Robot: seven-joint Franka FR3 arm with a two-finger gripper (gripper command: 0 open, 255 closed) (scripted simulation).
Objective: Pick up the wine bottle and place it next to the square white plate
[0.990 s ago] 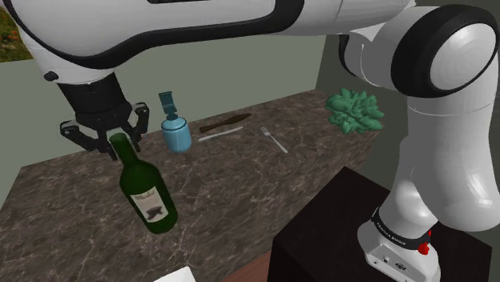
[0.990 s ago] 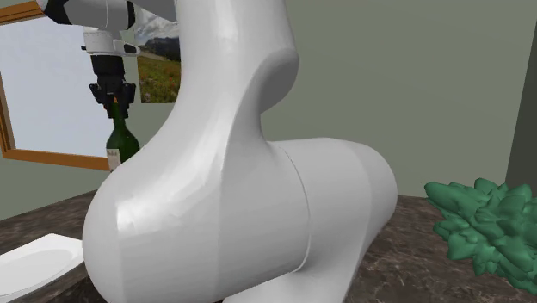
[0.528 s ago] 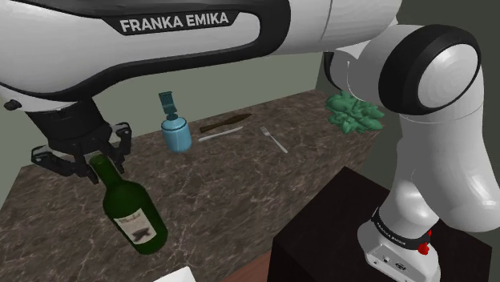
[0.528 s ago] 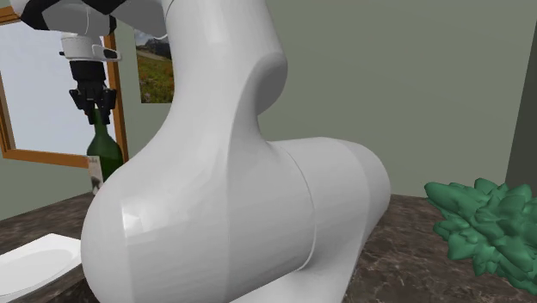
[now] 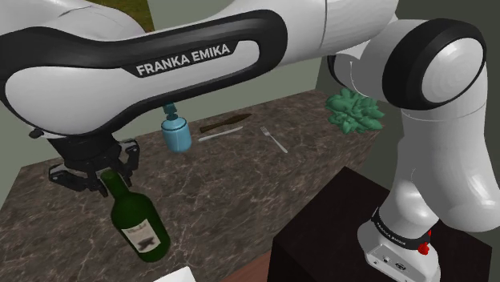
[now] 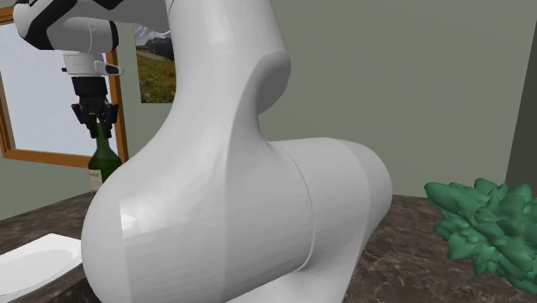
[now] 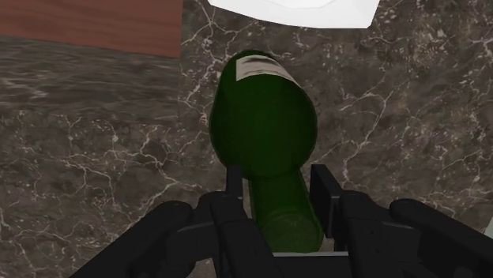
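Note:
A dark green wine bottle [image 5: 138,223] with a white label hangs upright over the dark marble counter [image 5: 232,176], held by its neck. My black gripper [image 5: 102,178] is shut on that neck, near the shoulder view's lower left. The wrist view looks down the bottle [image 7: 265,126], with my fingers [image 7: 326,189] clasping the neck from both sides. Beyond the bottle's base lies the square white plate [image 7: 292,11]. In the second exterior view the gripper [image 6: 96,122] holds the bottle [image 6: 103,159] above the plate [image 6: 34,258] at the lower left. A corner of the plate [image 5: 178,276] shows at the shoulder view's bottom edge.
A blue spray bottle [image 5: 175,130], a dark knife [image 5: 223,124], a light knife [image 5: 219,134] and a fork [image 5: 273,139] lie on the counter's far part. A green leafy plant [image 5: 354,110] sits at the far right corner. The dark stand [image 5: 360,232] is at lower right.
The gripper has carried the bottle toward the shoulder view's lower left and lower down, nearer the white plate. Its hold on the neck is unchanged.

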